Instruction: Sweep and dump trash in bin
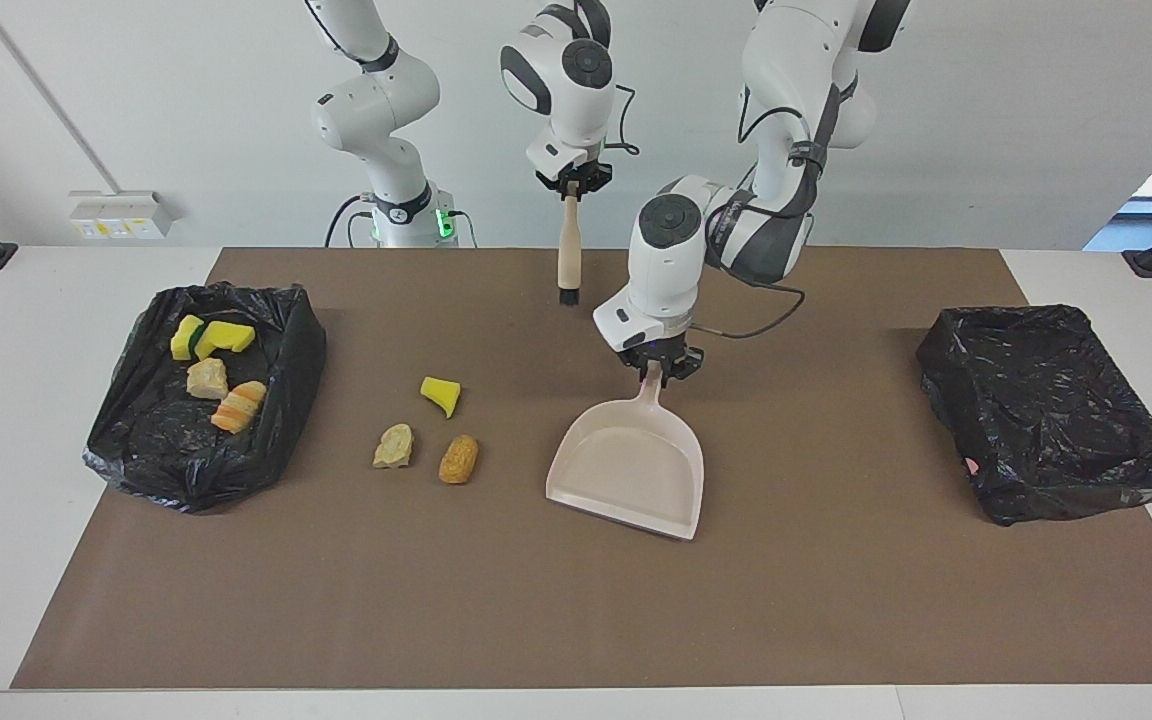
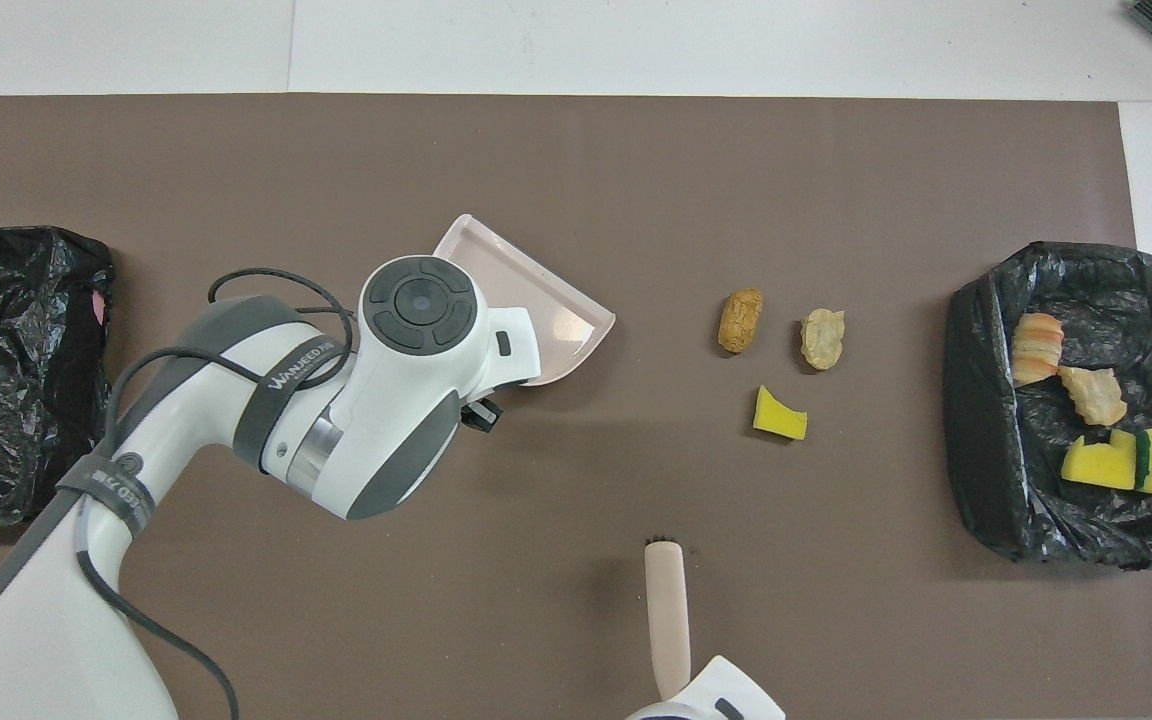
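Note:
My left gripper is shut on the handle of the beige dustpan. The pan is tilted, its mouth turned toward the loose trash. Three scraps lie on the mat beside the pan, toward the right arm's end: a yellow sponge chunk, a beige lump and an orange-brown piece. My right gripper is shut on the beige hand brush, which hangs bristles down above the mat's edge nearest the robots.
A bin lined with a black bag at the right arm's end holds several scraps. A second black-lined bin stands at the left arm's end. A brown mat covers the table.

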Tool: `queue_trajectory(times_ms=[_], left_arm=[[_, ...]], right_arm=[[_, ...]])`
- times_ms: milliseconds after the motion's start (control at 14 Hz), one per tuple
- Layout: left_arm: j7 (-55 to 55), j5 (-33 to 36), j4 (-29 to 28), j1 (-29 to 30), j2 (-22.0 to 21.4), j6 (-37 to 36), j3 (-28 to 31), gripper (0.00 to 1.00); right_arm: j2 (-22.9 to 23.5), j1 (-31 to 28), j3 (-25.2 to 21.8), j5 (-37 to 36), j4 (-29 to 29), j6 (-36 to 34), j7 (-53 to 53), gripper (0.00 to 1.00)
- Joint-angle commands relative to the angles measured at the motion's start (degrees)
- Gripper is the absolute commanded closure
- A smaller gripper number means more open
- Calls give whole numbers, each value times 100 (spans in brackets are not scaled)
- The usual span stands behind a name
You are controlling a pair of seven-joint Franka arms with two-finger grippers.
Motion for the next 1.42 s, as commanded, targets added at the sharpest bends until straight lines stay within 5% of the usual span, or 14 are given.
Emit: queue_trajectory(times_ms=[0,285,712,926,1353], left_arm=[[1589,173,-156,183,-225,-256,-28,100],[3351,182,-280,411,-243,-282,-46,100],[3327,182,-719,289,-339,33,-64,100],[3336,199,-886,228,-392,271,-55,100],[3327,419,-1141,34,-550,342,-55,100]], right_arm=[[-157,-650,36,-539,272,-561,-818,100],[455,-1705,71,-1847,851,-510,-2348,100],[2678,-2700,71,-3903,2634,201,-3361,100],[3400,-3104,80,-3925,3059,648,-3231,100],[3552,-3448,80,-3320,2550,1054,-2739,100]])
